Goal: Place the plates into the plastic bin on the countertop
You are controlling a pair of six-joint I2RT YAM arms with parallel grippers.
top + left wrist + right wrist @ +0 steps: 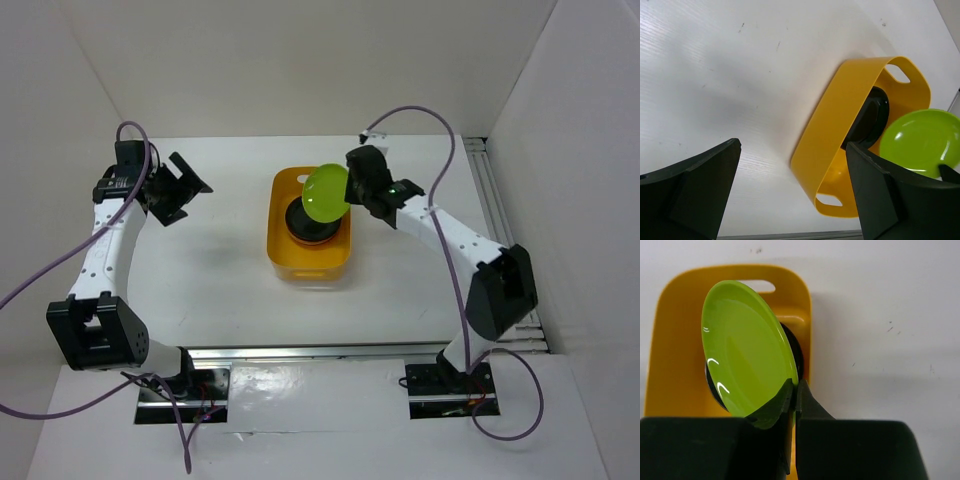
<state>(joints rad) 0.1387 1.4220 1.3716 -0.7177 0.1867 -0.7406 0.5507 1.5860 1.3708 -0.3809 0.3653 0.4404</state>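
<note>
right gripper pinches lime plate by its rim, tilted over bin; thin edge grip could slip, plate clattering onto black plate. left gripper spread, empty.

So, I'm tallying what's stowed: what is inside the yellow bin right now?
A glossy black plate lies inside the plastic bin. The lime green plate, pinched by the right gripper, hangs tilted above it, hiding part; anything beneath the black plate cannot be seen.
</note>
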